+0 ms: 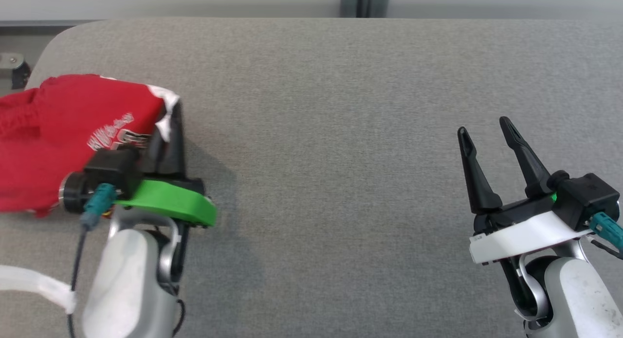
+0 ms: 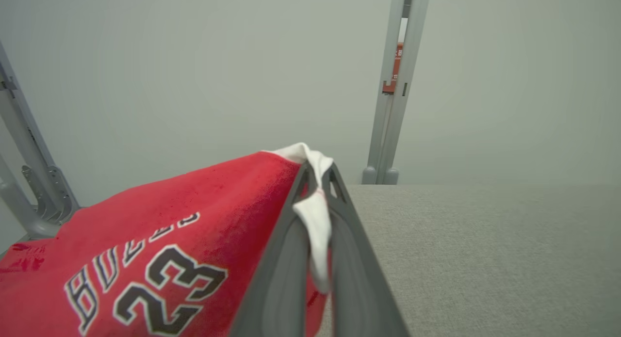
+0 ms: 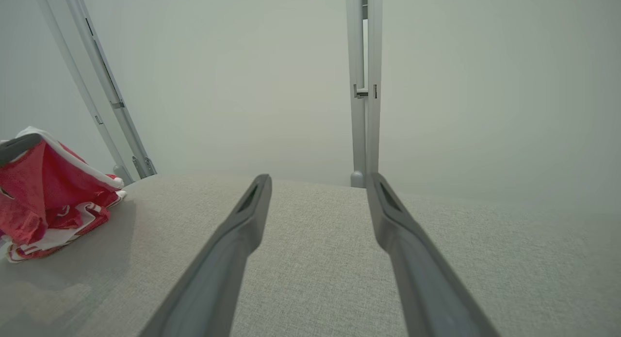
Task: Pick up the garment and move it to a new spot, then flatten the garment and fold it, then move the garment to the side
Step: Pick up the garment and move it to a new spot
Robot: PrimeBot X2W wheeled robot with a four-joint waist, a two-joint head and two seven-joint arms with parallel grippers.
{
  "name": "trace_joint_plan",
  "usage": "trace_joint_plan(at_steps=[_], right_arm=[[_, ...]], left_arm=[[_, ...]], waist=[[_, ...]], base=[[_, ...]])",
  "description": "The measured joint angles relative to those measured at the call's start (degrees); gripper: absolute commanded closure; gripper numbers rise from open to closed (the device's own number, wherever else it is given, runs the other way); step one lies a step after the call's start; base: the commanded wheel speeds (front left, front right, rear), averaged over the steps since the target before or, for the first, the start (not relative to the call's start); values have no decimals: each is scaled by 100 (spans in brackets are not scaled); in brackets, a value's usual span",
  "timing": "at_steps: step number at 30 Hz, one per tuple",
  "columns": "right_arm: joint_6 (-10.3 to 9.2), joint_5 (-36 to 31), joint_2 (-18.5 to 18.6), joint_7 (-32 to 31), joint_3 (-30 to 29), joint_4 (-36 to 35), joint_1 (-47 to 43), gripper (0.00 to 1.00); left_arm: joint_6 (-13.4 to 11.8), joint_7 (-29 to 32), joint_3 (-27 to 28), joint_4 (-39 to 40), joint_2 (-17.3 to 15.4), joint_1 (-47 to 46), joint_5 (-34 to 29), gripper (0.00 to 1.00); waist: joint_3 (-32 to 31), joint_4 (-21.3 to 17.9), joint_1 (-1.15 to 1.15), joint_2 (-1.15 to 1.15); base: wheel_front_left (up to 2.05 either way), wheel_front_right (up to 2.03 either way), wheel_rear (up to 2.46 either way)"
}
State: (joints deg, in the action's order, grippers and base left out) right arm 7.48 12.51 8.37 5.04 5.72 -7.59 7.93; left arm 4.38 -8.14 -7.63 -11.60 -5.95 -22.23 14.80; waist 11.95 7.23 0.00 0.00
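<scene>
At your far left, the garment (image 1: 63, 133), a red jersey, lies bunched at the left end of the grey tabletop (image 1: 340, 109). Your left tool (image 1: 171, 115) is clamped on the garment's right-hand edge. In the left wrist view its two fingers (image 2: 286, 259) are pressed together with a strip of white trim (image 2: 315, 216) pinched between them. Taking the hem rather than the bulk looks sensible, because an edge gives you a line to pull straight once you carry the jersey over. The cloth peaks up at the grip while the rest sags onto the tabletop. Moving right, the broad grey middle is probably where you have room for the new spot. At the far right, your right tool (image 1: 483, 126) stands spread wide and holds nothing. It is well apart from the garment, and I judge it is waiting to take a second edge for flattening.
</scene>
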Motion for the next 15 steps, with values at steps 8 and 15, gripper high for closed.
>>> trace_joint_plan(at_steps=[8,15], right_arm=[[0,62,-151,179,59,155,34,0],[0,149,-274,426,103,349,99,0]], left_arm=[[233,304,-1734,-69,280,-431,24,100],[164,301,-2987,-67,321,-1063,565,100]], waist=[[50,-799,0,0],[300,-1639,0,0]], base=[[0,0,0],[0,0,0]])
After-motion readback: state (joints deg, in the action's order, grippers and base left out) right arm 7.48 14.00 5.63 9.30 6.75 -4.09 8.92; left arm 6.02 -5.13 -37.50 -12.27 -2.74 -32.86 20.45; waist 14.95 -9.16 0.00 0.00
